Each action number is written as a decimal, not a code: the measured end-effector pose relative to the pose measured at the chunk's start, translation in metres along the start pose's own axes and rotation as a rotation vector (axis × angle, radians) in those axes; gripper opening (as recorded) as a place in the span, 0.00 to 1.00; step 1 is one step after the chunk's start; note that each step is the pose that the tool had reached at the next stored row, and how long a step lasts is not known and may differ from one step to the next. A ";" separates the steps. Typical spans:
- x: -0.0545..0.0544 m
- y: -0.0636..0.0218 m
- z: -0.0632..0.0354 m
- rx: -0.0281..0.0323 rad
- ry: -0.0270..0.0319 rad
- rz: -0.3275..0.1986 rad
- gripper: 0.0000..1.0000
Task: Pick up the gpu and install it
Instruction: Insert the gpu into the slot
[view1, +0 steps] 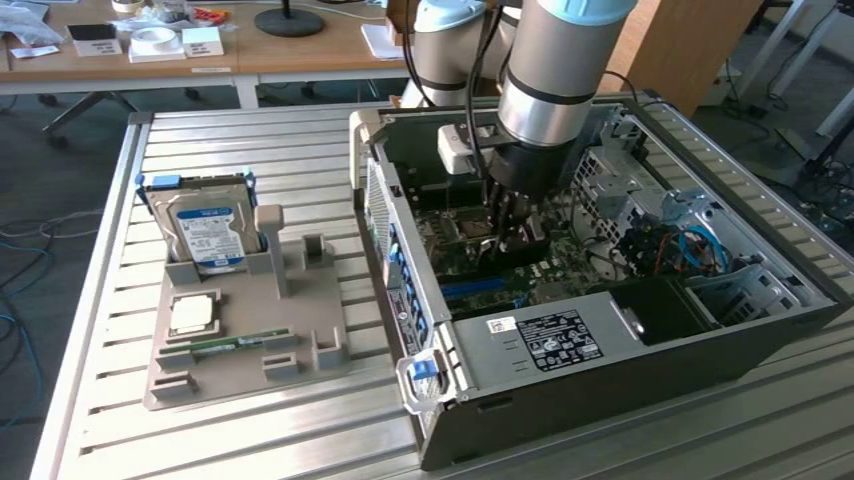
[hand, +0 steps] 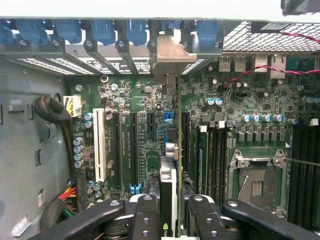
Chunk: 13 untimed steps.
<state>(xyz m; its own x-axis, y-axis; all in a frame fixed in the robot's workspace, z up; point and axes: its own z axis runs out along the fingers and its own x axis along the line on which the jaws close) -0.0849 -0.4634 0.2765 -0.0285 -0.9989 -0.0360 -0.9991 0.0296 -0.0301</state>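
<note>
One gpu (hand: 169, 175) clamped edge-on in end effector (hand: 170, 217), wrist view; exterior view: arm (view1: 561, 60) inside open case (view1: 574, 415).

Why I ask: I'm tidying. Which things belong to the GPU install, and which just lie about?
In the job: gpu, gripped in the hand; motherboard; computer case.
Lying about: hard drive, RAM stick, square silver chip, on the grey holder.

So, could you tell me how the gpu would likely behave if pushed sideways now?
The gpu looks thin and flat, so it is probably stiff along its length yet apt to tilt in the gripper, which grips it near the middle. It seems fragile, being a slim circuit card; its metal bracket likely takes force better.
</note>
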 end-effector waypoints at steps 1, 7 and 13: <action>0.000 0.0001 0.0002 0.0000 0.0000 0.000 0.27; -0.001 0.0007 0.0013 -0.0001 -0.0001 -0.002 0.27; -0.001 0.0011 0.0017 0.0000 -0.0005 -0.006 0.27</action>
<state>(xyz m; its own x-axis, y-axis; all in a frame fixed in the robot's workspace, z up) -0.0859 -0.4624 0.2748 -0.0225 -0.9991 -0.0363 -0.9993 0.0236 -0.0303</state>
